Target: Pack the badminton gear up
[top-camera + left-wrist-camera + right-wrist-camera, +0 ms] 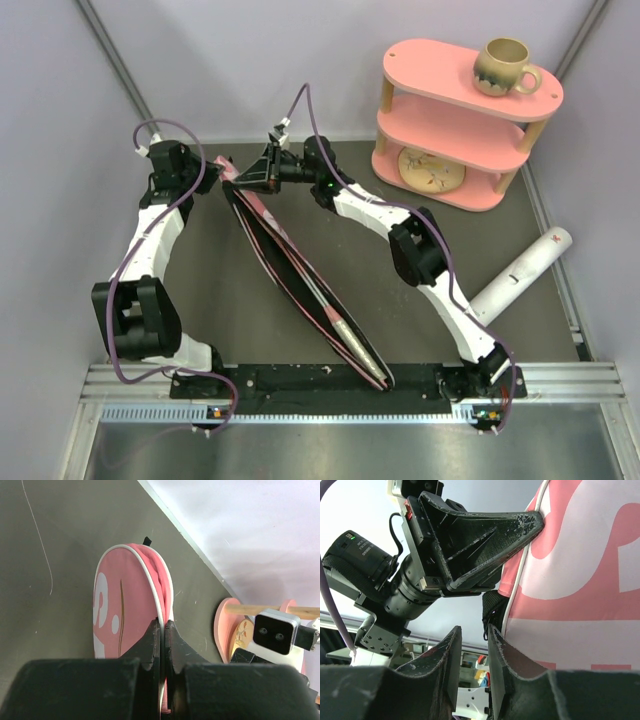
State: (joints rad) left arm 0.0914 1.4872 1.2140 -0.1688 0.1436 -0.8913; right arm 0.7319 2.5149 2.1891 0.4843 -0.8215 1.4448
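The pink racket-shaped bag (290,262) stands on its edge, running from the far left toward the near middle of the table. A pale racket handle (352,338) shows inside its open narrow end. My left gripper (210,172) is shut on the white-piped rim at the bag's round head (125,615), the fingers (152,640) pressed together. My right gripper (242,178) is just across that rim, open by a narrow gap and empty (475,630); the bag (580,580) lies against its right finger. The long white tube (520,275) lies at the right. No shuttlecocks are in view.
The pink three-tier shelf (455,130) stands at the far right with the beige mug (505,68) on top. White walls close in on the left, back and right. A black rail (330,385) runs along the near edge by the arm bases.
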